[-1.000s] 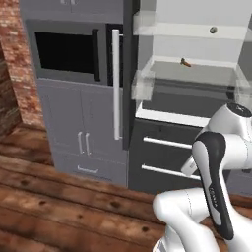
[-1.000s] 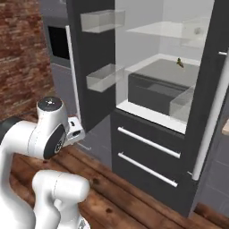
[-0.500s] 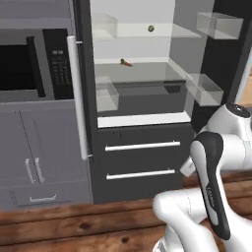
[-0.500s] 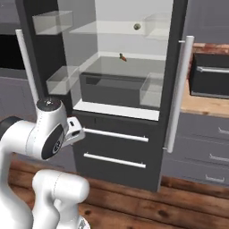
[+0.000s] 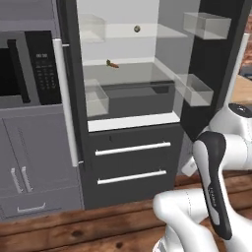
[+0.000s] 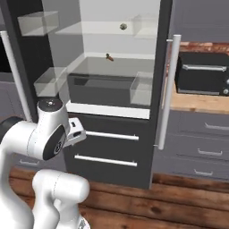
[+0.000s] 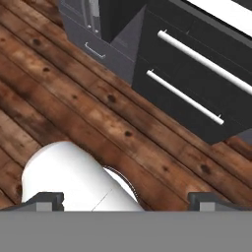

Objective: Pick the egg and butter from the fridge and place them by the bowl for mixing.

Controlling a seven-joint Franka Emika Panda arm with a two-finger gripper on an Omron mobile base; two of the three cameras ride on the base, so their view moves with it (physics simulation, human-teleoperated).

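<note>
The fridge (image 5: 133, 147) (image 6: 112, 147) stands straight ahead with both doors swung open. The egg (image 5: 137, 29) (image 6: 123, 26), a tiny round tan ball, rests on the upper glass shelf near the back. The butter and the bowl are out of view. My arm is folded low in front of the fridge. In the hand view my gripper (image 7: 127, 201) points down at the wooden floor, open wide, with nothing held between its fingertips (image 7: 49, 199). The fridge's two lower drawers (image 7: 197, 83) with bar handles lie beyond it.
An orange carrot (image 5: 112, 64) (image 6: 109, 57) lies on the middle shelf above a dark drawer bin. A built-in oven (image 5: 24, 74) sits left of the fridge. A black toaster oven (image 6: 203, 74) stands on the wooden counter to the right. The open doors flank the opening.
The base has driven and turned, so the fridge has shifted to the middle of both base views and looks closer. The arm's folded pose and open gripper are unchanged.
</note>
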